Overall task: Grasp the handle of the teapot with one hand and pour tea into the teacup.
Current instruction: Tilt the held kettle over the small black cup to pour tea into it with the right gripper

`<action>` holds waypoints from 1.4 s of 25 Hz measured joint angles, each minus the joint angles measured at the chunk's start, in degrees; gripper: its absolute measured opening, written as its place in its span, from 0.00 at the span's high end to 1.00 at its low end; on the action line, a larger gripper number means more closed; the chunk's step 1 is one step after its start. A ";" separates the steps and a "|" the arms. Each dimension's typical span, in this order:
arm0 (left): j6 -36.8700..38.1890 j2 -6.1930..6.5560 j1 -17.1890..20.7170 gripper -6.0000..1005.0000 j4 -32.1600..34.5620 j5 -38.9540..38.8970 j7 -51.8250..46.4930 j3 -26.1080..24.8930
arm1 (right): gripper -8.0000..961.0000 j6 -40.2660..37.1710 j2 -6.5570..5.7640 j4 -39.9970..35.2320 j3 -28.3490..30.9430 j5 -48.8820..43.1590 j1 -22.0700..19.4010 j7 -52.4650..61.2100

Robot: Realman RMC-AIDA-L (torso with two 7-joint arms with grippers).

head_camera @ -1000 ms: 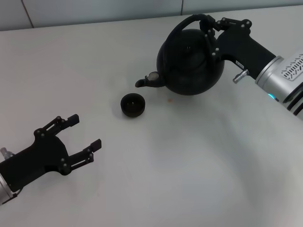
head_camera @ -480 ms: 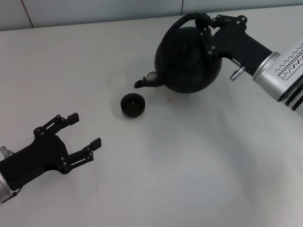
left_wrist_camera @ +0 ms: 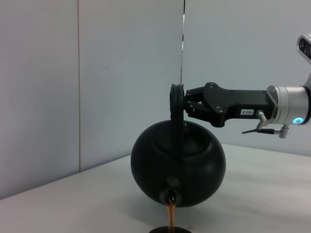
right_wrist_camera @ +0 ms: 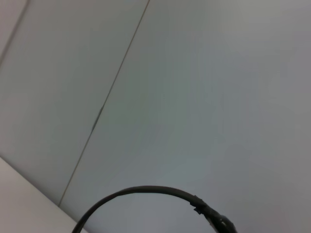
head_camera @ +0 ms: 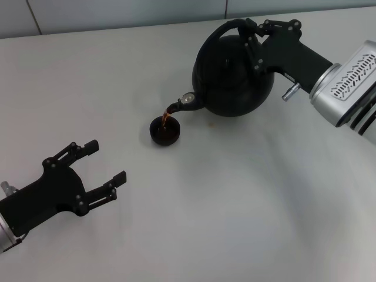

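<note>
Teapot (head_camera: 233, 76): far right of the surface (head_camera: 235, 205), tipped spout-down toward the teacup (head_camera: 164, 130) just left of it.
Tea (head_camera: 166, 119): thin reddish stream falling into the teacup; fill level hard to judge.
Right gripper (head_camera: 254, 36): clenched on the handle (head_camera: 226, 28).
Left gripper (head_camera: 106, 170): released, idle near left.
Risk: more tilt could overshoot or overflow the small teacup; a small spot already sits beside it.
</note>
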 joint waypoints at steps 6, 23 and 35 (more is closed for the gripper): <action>0.03 -0.11 0.00 0.14 0.00 0.00 0.00 0.00 | 0.91 0.15 0.00 0.04 -0.31 0.03 0.22 -0.01; 0.12 -0.10 0.03 0.14 0.00 0.00 0.00 0.00 | 0.91 -0.35 0.08 0.44 0.31 0.60 -0.44 6.36; 0.27 -0.10 0.09 0.14 0.00 0.00 0.07 0.00 | 0.91 -1.02 0.09 0.44 2.36 0.73 -1.52 17.12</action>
